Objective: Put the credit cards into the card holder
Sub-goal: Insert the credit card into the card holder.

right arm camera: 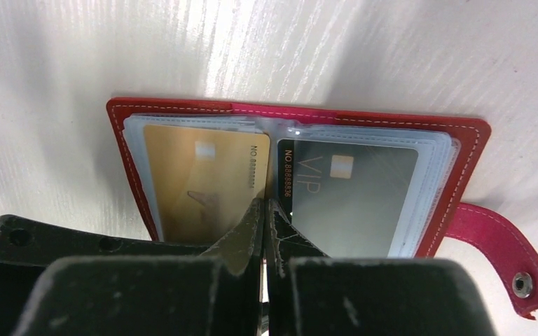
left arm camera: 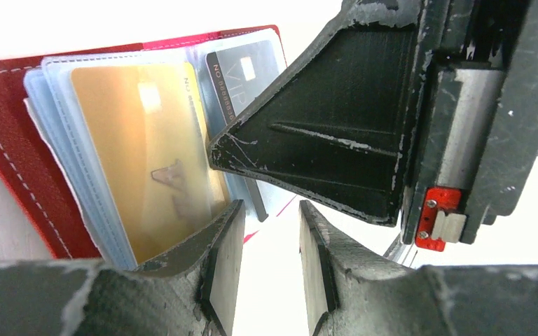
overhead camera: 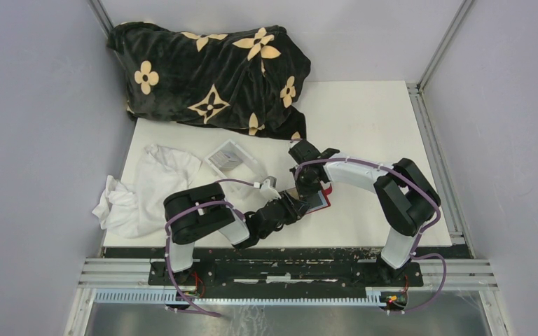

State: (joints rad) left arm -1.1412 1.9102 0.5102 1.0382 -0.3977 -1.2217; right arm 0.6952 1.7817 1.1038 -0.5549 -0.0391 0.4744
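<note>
The red card holder point(right arm camera: 473, 150) lies open and flat on the white table, its snap tab point(right arm camera: 504, 259) out to the right. A yellow-orange credit card point(right arm camera: 203, 182) sits in the left clear sleeve and a grey one point(right arm camera: 357, 196) in the right sleeve. My right gripper point(right arm camera: 265, 204) is shut, its tips down on the fold between the two cards. The left wrist view shows the same holder point(left arm camera: 7, 140) with the yellow-orange card point(left arm camera: 140, 140) and the grey card point(left arm camera: 242, 73). My left gripper point(left arm camera: 270, 206) stands open and empty at the holder's near edge, just below the right gripper's fingers point(left arm camera: 322, 140).
A black blanket with tan flowers point(overhead camera: 210, 70) lies bunched at the back left. White cloth point(overhead camera: 147, 185) is heaped on the left, with a clear plastic box point(overhead camera: 230, 157) beside it. Both arms meet over the red holder point(overhead camera: 324, 199) at the table's point(overhead camera: 371, 119) front middle.
</note>
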